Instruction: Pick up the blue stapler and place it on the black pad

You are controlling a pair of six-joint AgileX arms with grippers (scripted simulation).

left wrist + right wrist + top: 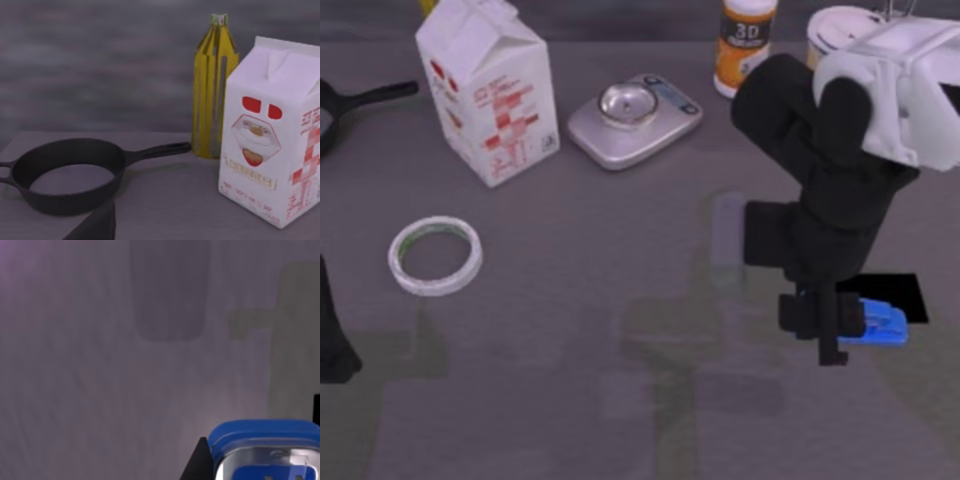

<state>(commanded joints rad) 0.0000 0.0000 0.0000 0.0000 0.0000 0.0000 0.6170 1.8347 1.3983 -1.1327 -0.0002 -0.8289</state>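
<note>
The blue stapler (882,325) is at the right of the table, and its far side overlaps the near edge of the black pad (902,290). My right gripper (832,328) is over the stapler's left end and shut on it. In the right wrist view the stapler (265,435) shows its silvery strip. One black finger (199,466) presses against its side. Whether the stapler touches the table or the pad I cannot tell. My left gripper (332,345) is parked at the table's left edge, open. One of its fingers (97,225) shows in the left wrist view with nothing beside it.
A milk carton (488,90) and a black pan (70,175) stand at the back left, with a yellow bottle (212,85) behind them. A tape roll (435,256) lies at the left. A silver scale (634,118) and an orange-labelled bottle (744,45) are at the back centre.
</note>
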